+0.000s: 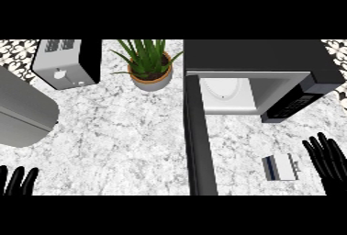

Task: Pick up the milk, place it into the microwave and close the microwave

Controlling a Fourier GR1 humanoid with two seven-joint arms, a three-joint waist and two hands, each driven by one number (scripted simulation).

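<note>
The milk (281,167) is a small white carton with a dark blue side, standing on the counter at the lower right. The microwave (264,69) sits at the back right with its door (200,137) swung fully open toward me; a white round plate (222,90) shows inside. My right hand (328,160) is open with straight fingers, just right of the milk and not touching it. My left hand (17,182) rests open at the lower left edge, fingers up.
A toaster (64,62) stands at the back left, and a potted plant (149,64) next to the microwave. A grey rounded object stands at the left. The open door divides the marble counter (122,137).
</note>
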